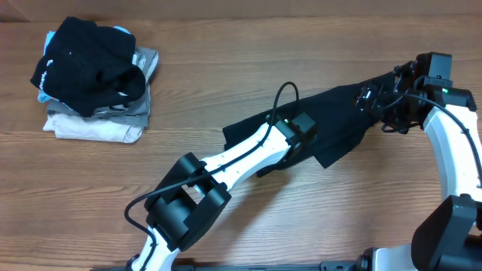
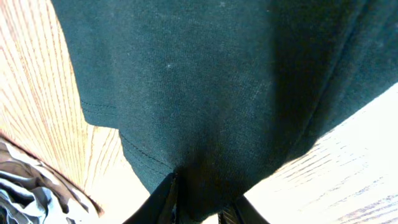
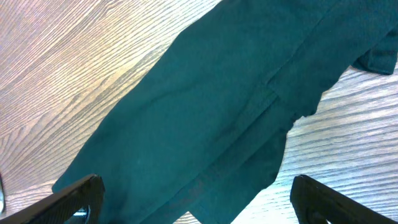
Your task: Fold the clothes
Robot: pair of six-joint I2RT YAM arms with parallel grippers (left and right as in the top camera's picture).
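A dark green-black garment [image 1: 331, 120] lies stretched across the wooden table [image 1: 226, 90] from the middle to the right. My left gripper [image 1: 305, 143] is partly open at its lower edge; the left wrist view shows the cloth [image 2: 211, 93] bunched between the fingers [image 2: 202, 208]. My right gripper [image 1: 395, 102] is at the garment's far right end. In the right wrist view its fingers [image 3: 199, 202] are spread wide apart above the cloth [image 3: 211, 118], holding nothing.
A stack of folded clothes [image 1: 98, 113] stands at the back left, with a crumpled black garment [image 1: 86, 64] on top. The left arm [image 1: 226, 165] reaches diagonally across the table's middle.
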